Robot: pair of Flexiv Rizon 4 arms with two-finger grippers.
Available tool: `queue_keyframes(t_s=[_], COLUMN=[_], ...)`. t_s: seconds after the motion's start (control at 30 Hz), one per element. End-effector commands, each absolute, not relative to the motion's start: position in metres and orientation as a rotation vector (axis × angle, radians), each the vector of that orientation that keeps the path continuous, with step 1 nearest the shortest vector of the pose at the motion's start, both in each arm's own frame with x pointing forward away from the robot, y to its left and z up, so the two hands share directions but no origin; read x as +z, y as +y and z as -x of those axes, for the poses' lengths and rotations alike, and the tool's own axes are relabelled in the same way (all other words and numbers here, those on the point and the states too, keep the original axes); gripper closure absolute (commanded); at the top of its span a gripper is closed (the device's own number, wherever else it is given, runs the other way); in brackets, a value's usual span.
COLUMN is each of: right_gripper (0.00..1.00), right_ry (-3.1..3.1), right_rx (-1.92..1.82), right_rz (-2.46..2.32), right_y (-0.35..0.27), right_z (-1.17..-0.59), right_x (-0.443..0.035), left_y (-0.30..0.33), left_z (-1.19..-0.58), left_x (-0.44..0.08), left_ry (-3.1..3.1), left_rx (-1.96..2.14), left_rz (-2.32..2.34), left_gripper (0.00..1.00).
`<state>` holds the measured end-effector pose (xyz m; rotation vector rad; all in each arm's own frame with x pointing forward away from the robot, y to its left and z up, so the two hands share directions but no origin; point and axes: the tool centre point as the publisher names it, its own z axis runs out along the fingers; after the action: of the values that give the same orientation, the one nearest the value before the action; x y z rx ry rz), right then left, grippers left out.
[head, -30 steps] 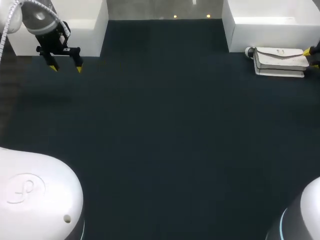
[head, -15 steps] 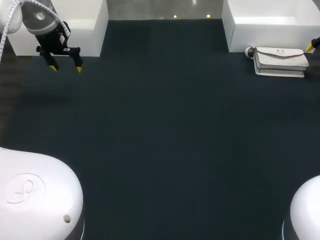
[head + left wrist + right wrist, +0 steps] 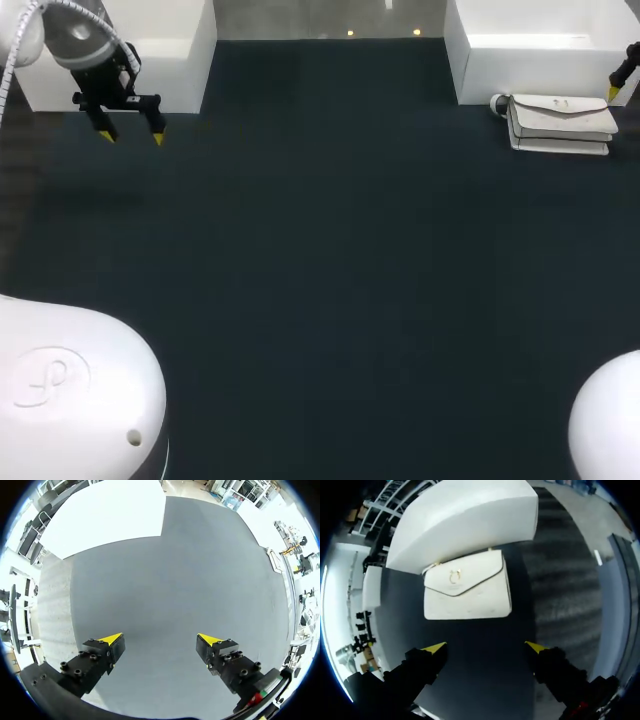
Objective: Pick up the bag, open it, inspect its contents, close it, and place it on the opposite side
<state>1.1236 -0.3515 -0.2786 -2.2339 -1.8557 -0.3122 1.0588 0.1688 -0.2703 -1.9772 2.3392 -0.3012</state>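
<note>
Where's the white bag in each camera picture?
Head view: white bag at the far right of the table, in front of the white box.
Left wrist view: cannot make it out.
Right wrist view: ahead of the right gripper, in front of the same white box.
Shared landmark: that white box.

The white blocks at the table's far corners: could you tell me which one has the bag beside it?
The right-hand white block: the bag lies just before it; the left-hand block has only the left gripper nearby.
</note>
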Motion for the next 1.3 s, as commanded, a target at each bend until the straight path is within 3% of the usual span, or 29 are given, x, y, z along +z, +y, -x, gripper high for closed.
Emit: queue_keyframes(t_s=[0.03, 1.3], right_gripper=[0.0, 0.0], right_ry=[-1.858, -1.919], right_rx=[-0.088, -0.245], right_rz=[2.222, 2.458], right_y=[-0.34, -0.253], right_z=[-1.12, -1.088], right_x=[-0.268, -0.263], left_y=[0.169, 0.169], left_z=[-1.058, -1.058], left_x=[-0.27, -0.27], left_ry=[2.337, 2.337], left_rx=[-0.301, -0.301], left_rz=[1.977, 1.977], left_gripper=[0.0, 0.0])
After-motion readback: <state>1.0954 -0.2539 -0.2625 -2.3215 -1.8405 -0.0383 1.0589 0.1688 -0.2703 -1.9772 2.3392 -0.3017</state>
